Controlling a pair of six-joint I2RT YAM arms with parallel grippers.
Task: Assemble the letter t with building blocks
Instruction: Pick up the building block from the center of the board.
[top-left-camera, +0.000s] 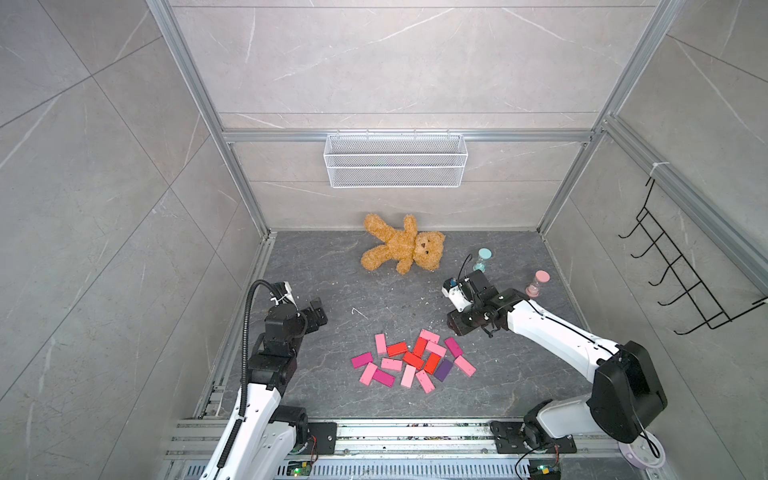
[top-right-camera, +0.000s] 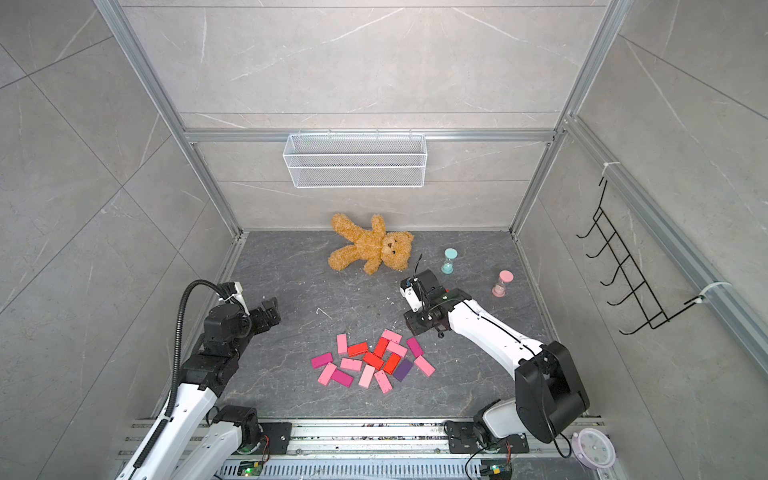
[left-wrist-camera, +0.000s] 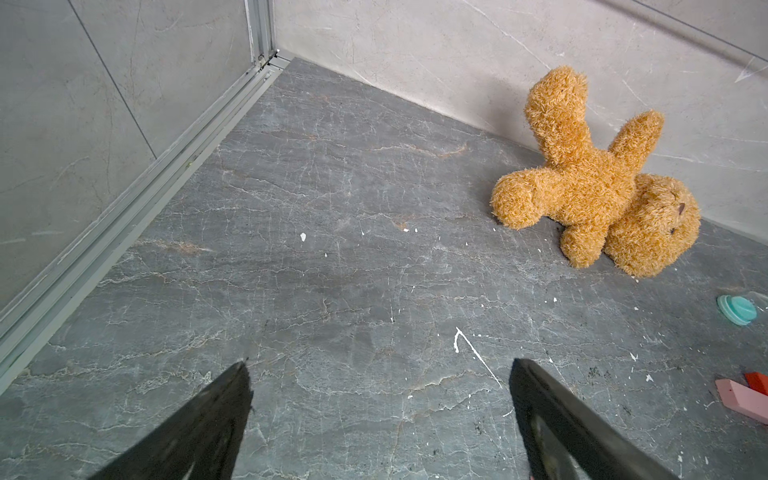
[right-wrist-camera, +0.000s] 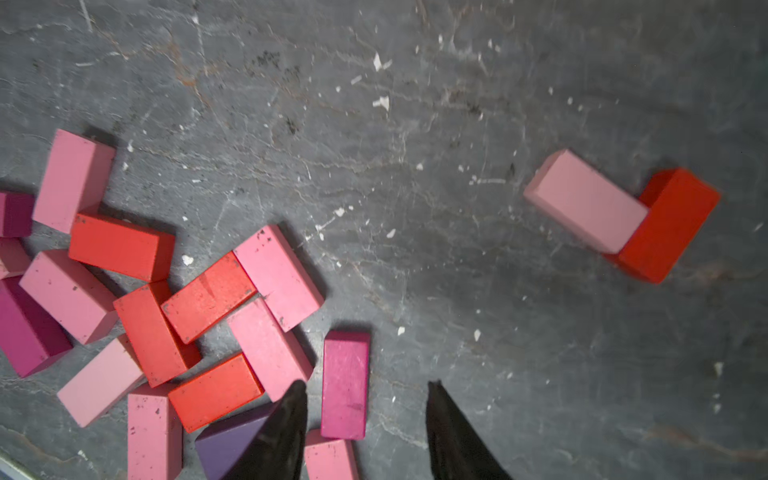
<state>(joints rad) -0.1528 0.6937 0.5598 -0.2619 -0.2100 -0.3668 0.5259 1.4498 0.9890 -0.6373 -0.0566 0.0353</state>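
Building blocks (top-left-camera: 413, 360): loose pile on counter (top-left-camera: 374, 411), front-centre, btwn my arms. Prob. light, stiff, smooth; pinch across narrow sides. Right end effector (right-wrist-camera: 365, 386) part-spread, empty, over pile edge by magenta block (right-wrist-camera: 345, 384). Left end effector (left-wrist-camera: 380, 362) wide, empty.

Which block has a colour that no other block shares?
The purple block, lying flat at the edge of the building blocks; every other one is light pink, magenta or red.
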